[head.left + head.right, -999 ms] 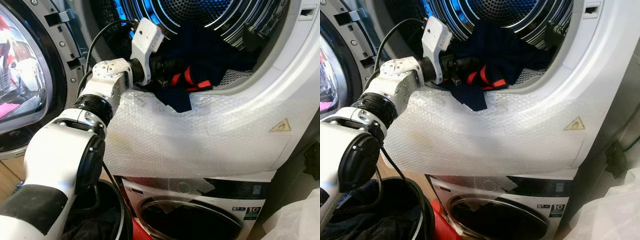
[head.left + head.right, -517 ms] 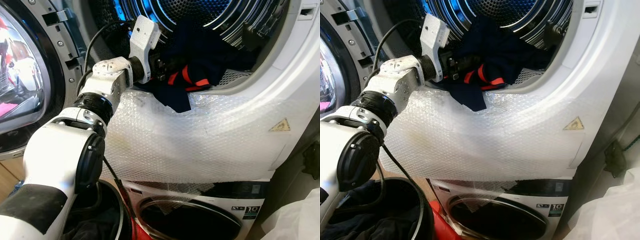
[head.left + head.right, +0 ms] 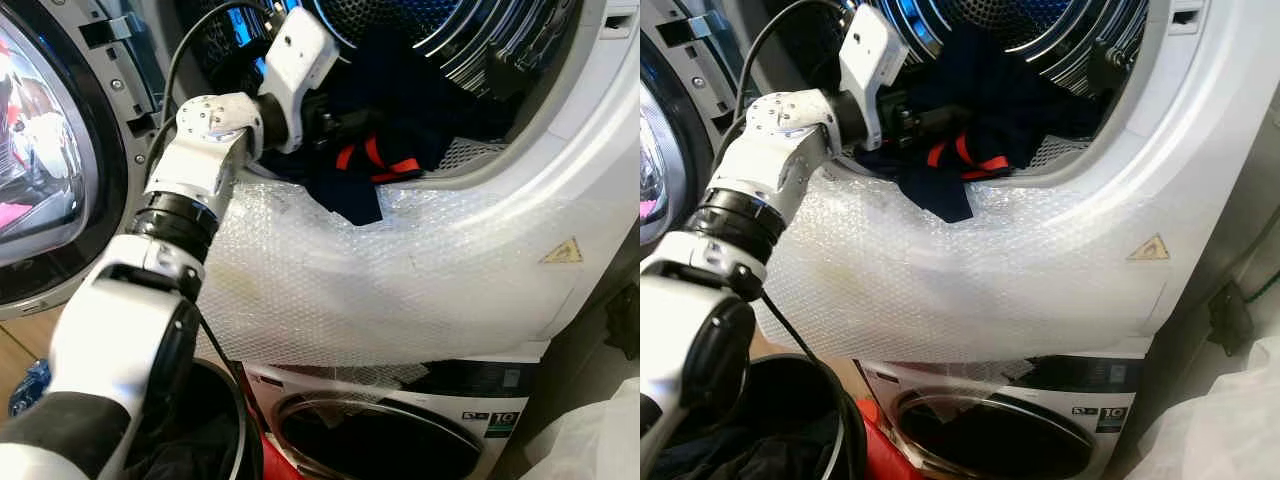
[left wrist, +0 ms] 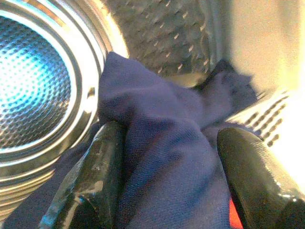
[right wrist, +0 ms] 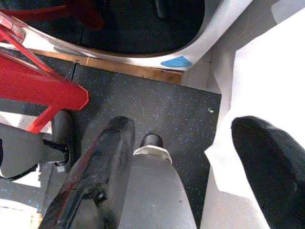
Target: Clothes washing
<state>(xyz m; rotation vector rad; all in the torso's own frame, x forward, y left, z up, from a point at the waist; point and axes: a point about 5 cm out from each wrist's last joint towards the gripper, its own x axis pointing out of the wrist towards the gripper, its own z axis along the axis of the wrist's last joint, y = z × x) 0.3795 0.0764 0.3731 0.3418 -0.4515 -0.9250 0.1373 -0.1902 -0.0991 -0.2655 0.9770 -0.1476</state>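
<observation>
Inside one drum (image 3: 420, 30), two left fingers (image 4: 102, 162) flank one navy garment (image 4: 167, 157)

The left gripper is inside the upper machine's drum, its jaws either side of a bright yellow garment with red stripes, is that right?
Not quite. The garment is dark navy, not yellow, as the left wrist view shows. The rest holds: the left gripper is inside the upper drum, jaws either side of it.
</observation>
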